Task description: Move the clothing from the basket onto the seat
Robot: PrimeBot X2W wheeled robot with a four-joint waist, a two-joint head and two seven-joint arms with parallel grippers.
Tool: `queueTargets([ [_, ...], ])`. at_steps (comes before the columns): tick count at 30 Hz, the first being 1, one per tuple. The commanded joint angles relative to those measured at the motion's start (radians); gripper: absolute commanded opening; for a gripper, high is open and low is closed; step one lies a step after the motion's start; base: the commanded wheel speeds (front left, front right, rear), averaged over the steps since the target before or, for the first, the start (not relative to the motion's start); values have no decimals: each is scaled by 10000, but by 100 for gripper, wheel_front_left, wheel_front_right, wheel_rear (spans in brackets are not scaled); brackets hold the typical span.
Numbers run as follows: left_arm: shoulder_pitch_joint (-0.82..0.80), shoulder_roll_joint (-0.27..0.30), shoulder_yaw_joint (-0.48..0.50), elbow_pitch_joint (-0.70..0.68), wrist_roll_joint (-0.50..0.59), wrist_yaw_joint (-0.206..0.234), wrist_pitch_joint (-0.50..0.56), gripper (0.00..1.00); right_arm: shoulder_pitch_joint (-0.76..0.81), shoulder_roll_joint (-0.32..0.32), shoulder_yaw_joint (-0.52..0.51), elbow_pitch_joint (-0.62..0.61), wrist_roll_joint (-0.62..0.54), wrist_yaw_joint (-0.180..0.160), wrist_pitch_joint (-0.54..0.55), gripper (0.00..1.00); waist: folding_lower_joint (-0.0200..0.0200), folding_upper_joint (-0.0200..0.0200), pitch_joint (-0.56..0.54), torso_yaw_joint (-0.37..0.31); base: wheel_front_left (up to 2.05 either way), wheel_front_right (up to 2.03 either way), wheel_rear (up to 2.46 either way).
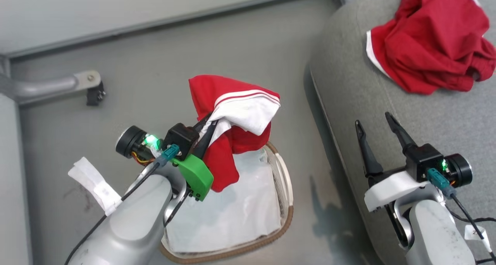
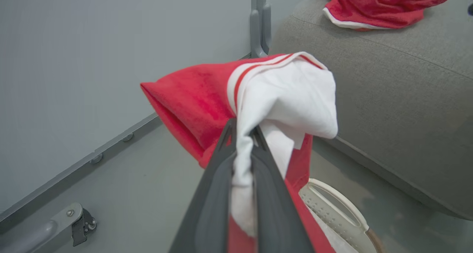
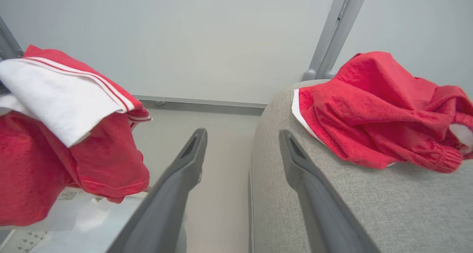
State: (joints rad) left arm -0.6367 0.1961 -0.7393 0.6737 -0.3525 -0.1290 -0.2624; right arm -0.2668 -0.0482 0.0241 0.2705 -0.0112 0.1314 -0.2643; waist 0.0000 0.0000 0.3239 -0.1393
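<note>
My left gripper point(image 1: 211, 122) is shut on a red garment with a white panel and stripe trim point(image 1: 236, 114), which hangs above the basket point(image 1: 285, 218). In the left wrist view the white cloth point(image 2: 288, 97) is pinched between the dark fingers point(image 2: 218, 179), and the basket's perforated rim point(image 2: 332, 212) shows below. A second red garment point(image 1: 430, 44) lies crumpled on the grey seat point(image 1: 368, 98). My right gripper point(image 1: 374, 119) stands open over the seat's edge, nothing between its fingers. In the right wrist view the held garment point(image 3: 66, 134) hangs at left and the other garment point(image 3: 377, 108) rests on the seat point(image 3: 332, 208).
The basket's white liner point(image 1: 240, 210) lies bare inside it. A grey metal leg with a black foot point(image 1: 91, 88) stands on the floor at the left. A wall and baseboard point(image 1: 155, 21) run along the back. A grey upright post point(image 2: 258, 23) stands behind the seat.
</note>
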Motion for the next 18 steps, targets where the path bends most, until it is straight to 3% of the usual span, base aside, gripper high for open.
queueTargets([
  [1,-189,99,-83,-206,49,-25,-33,0,273,-42,33,62,-97,-14,-2,100,0,0,-1621,582,0,0,0],
  [10,-1441,573,-1077,-908,-258,-26,-34,0,707,-42,304,276,-140,-14,-2,100,0,0,-3008,702,0,0,0],
  [18,-2825,757,-1745,-1246,-591,-26,-34,0,632,-39,711,305,-115,-14,-2,100,0,0,-3398,792,0,0,0],
])
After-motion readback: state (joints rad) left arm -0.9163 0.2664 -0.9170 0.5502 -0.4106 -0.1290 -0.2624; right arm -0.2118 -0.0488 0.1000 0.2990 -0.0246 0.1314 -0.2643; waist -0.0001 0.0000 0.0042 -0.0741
